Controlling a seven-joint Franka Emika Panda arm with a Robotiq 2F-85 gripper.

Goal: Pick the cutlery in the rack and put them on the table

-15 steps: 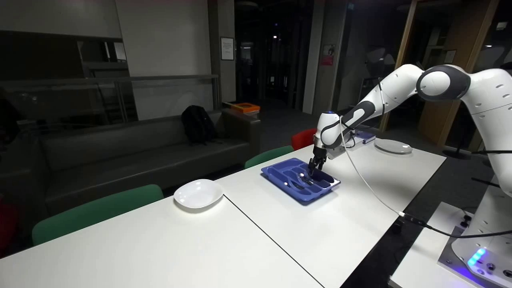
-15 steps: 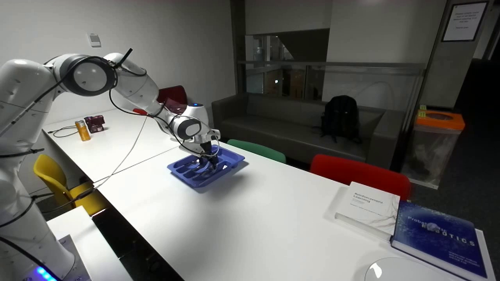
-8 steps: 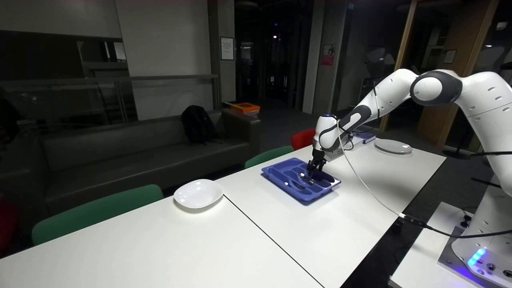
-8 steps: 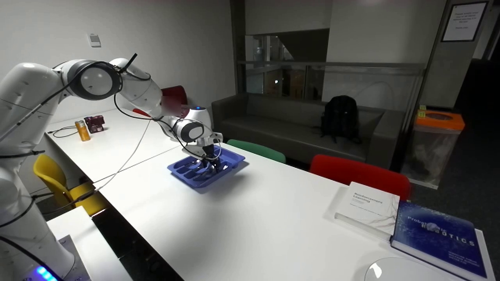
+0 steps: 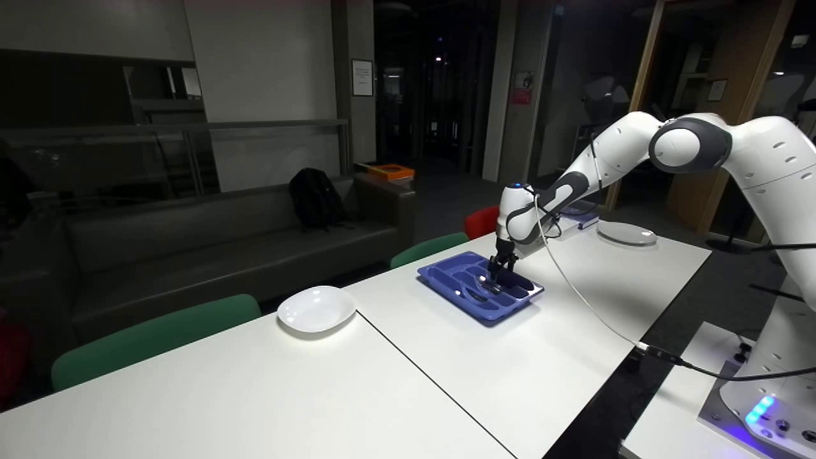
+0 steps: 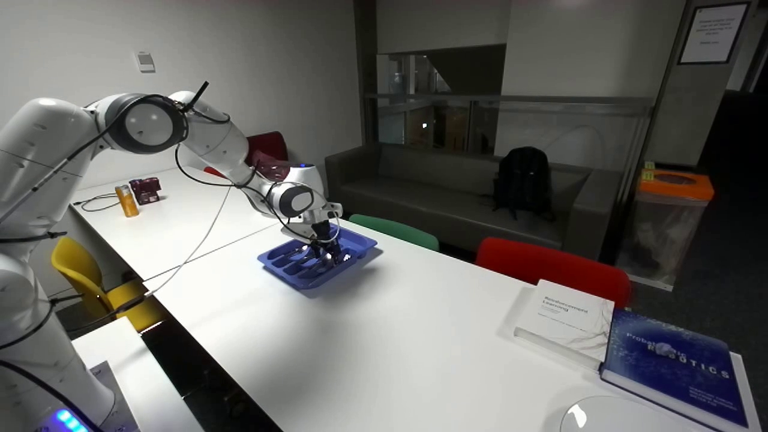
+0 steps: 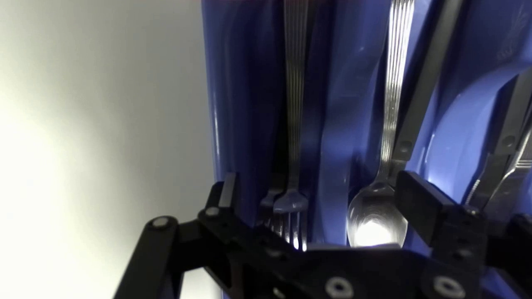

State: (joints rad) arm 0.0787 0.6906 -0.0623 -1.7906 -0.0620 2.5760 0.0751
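The rack, a blue compartmented tray (image 5: 488, 316), sits on the white table (image 5: 255, 382) and shows in both exterior views. In the wrist view a ribbed silver fork (image 7: 295, 104) lies over a dark-handled fork (image 7: 266, 203) in the outermost compartment. A silver spoon (image 7: 393, 83) shares the neighbouring compartment with a dark-handled utensil (image 7: 428, 83). Further right are more dark-handled cutlery pieces (image 7: 510, 120). My gripper (image 7: 324, 193) is open low over the tray, its fingers spanning the forks and the spoon bowl. One finger pad (image 7: 417, 203) overlaps the spoon's edge in view; contact is unclear. Nothing is held.
A white dish (image 5: 317, 309) stands near the table's far edge by a green chair (image 5: 156, 335). A flat plate (image 5: 626, 233) and books (image 6: 567, 321) occupy one end. An orange can (image 6: 126, 201) is at the opposite end. A cable (image 5: 586, 299) hangs from the arm.
The arm has sunk a little, and the gripper has shifted slightly over the tray. The jaws have stayed open. The rack and cutlery look essentially unmoved.
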